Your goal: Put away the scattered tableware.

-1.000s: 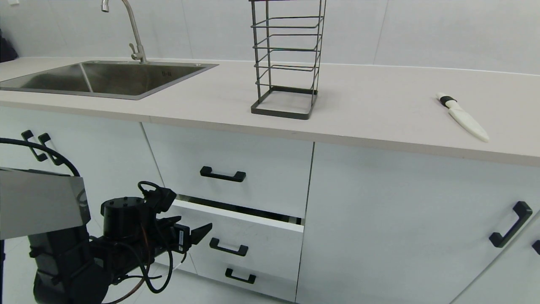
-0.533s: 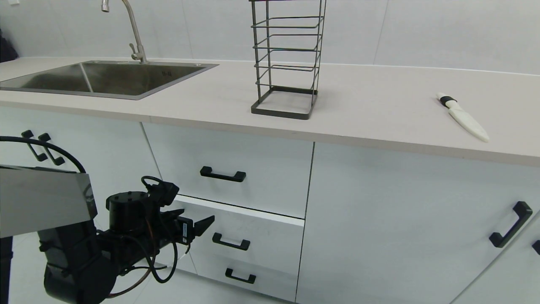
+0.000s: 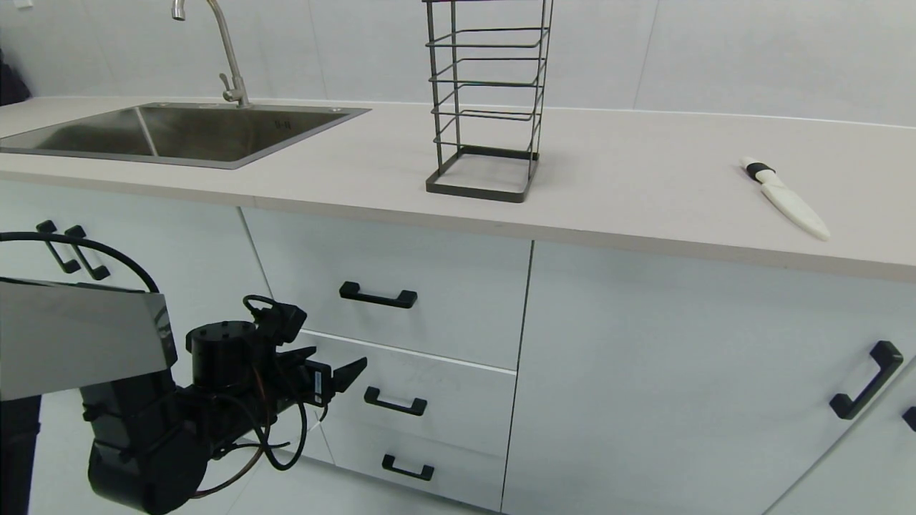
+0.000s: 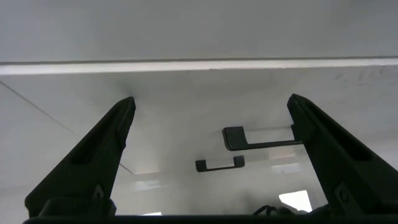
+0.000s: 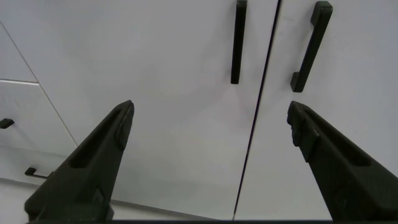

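Observation:
A white knife with a black band [image 3: 783, 197] lies on the countertop [image 3: 644, 179] at the right. My left gripper [image 3: 336, 372] is low down, open and holding nothing, right at the front of the middle drawer [image 3: 444, 393], to the left of its black handle [image 3: 395, 402]. In the left wrist view the left gripper [image 4: 211, 109] spans that drawer's front, with the handle [image 4: 258, 138] just ahead. My right gripper [image 5: 210, 112] is open and faces white cabinet doors [image 5: 155, 93] with nothing between its fingers.
A dark wire rack [image 3: 486, 100] stands mid-counter; a steel sink [image 3: 179, 132] with a tap lies at the left. Below are the top drawer [image 3: 386, 286], the bottom drawer handle [image 3: 406, 468] and a right-hand cabinet door [image 3: 680, 386]. Two vertical door handles [image 5: 235, 42] appear ahead of the right gripper.
The middle drawer, slightly open a second ago, has slid in and now sits flush. My left gripper moved forward and up with it toward the cabinet.

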Robot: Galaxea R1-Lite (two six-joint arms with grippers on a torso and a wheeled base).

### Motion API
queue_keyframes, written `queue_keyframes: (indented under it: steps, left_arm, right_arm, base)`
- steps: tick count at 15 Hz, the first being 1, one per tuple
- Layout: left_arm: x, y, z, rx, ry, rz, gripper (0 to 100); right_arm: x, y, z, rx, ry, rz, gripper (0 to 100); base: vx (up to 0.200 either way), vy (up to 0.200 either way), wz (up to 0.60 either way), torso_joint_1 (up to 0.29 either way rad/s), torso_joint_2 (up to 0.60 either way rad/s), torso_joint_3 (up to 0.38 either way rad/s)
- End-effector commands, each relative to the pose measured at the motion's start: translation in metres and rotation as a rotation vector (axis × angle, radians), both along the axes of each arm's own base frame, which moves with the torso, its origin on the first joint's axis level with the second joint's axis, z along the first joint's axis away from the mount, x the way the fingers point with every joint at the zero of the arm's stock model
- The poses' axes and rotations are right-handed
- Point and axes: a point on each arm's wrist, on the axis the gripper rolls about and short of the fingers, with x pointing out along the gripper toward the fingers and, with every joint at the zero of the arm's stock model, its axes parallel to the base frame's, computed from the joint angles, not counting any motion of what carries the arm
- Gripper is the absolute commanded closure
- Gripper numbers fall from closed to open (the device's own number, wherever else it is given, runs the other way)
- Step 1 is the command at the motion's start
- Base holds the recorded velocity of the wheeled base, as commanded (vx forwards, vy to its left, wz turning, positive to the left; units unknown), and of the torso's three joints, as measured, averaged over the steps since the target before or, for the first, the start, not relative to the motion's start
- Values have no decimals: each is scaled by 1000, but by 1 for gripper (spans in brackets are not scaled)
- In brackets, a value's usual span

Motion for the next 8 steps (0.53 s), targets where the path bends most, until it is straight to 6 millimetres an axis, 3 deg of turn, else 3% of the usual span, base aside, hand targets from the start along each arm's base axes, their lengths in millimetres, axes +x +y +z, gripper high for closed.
queue_keyframes:
  steps: [1,4,8]
  left_arm:
    - [-10,0,10,-3,-13,-7,0]
    - [-34,4,41,-14,-82,-8,0]
    - [-78,15,60,-17,-102,-4,0]
  right_arm:
    - [0,0,0,0,0,0,0]
    - [0,0,0,0,1,0,0]
    - [0,0,0,0,1,0,0]
  base:
    - [0,0,0,0,0,0]
    - [0,0,0,0,0,0]
    - [0,0,0,0,0,0]
